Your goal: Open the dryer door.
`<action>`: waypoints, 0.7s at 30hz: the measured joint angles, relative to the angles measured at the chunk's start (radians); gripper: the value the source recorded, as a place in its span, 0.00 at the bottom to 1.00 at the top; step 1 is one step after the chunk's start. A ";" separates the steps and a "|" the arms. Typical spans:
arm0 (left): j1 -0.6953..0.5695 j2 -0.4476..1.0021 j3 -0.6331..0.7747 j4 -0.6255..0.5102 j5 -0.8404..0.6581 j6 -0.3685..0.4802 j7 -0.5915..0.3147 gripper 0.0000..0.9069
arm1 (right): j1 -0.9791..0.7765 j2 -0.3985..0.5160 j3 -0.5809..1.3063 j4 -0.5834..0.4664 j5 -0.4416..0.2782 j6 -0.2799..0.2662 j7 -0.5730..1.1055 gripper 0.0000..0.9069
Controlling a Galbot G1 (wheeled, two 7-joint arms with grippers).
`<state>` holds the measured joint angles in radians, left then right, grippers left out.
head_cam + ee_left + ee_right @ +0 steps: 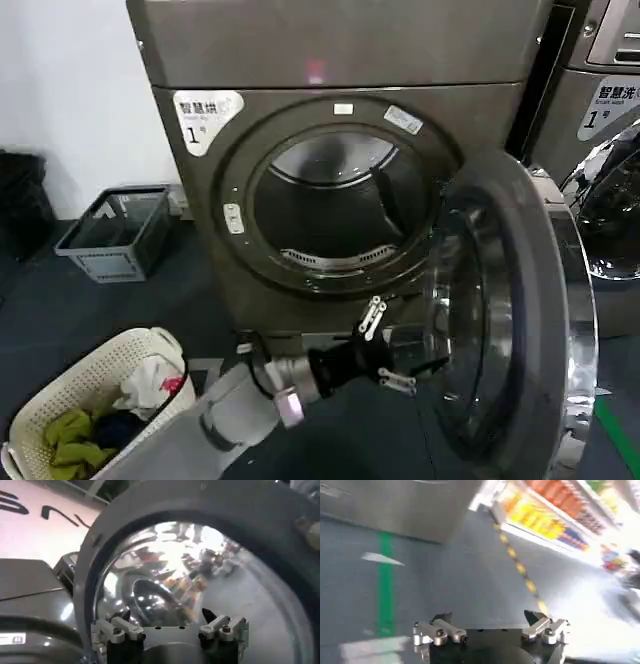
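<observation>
Head view: the dryer door point(500, 320) stands swung well out from the drum opening point(335, 205), hinged on the machine's right side, its pale grey inner face and glass bowl turned toward me — the opening itself is fully exposed. My left end effector point(385, 350) reaches in at about 6 o'clock of the drum opening, fingers spread, just beside the door's inner glass; I judge it is not gripping anything.

Left wrist view: the same left end effector point(170, 630) faces the bowl of the door point(200, 575) close up, both fingers apart with nothing between them.

Right wrist view: my right end effector point(490, 630) hangs idle over the dark floor point(450, 570), fingers likewise spread.

Step in hand, as I judge it — finishing the swing. To do it well I would push on the inner rim rather than the slick glass, follow the hinge arc toward 3 o'clock, and stop before the door meets the neighbouring machine point(610, 120).
</observation>
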<state>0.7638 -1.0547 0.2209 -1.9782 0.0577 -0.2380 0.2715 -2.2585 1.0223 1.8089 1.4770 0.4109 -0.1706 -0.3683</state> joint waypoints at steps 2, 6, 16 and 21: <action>-0.010 -0.017 0.010 0.013 0.002 -0.004 -0.008 1.00 | -0.002 0.016 0.013 -0.012 -0.011 0.002 0.001 1.00; -0.027 -0.049 0.026 0.037 0.001 -0.015 -0.014 1.00 | -0.003 0.051 0.030 -0.035 -0.024 0.010 0.002 1.00; -0.058 -0.125 0.072 0.103 0.012 -0.040 -0.017 1.00 | -0.018 0.125 0.064 -0.031 -0.035 0.031 -0.017 1.00; -0.073 -0.159 0.091 0.138 0.012 -0.052 -0.023 1.00 | -0.022 0.154 0.071 -0.026 -0.035 0.040 -0.027 1.00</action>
<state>0.6911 -1.2135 0.3121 -1.8402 0.0694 -0.2902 0.2490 -2.2809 1.1759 1.8802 1.4514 0.3764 -0.1309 -0.3949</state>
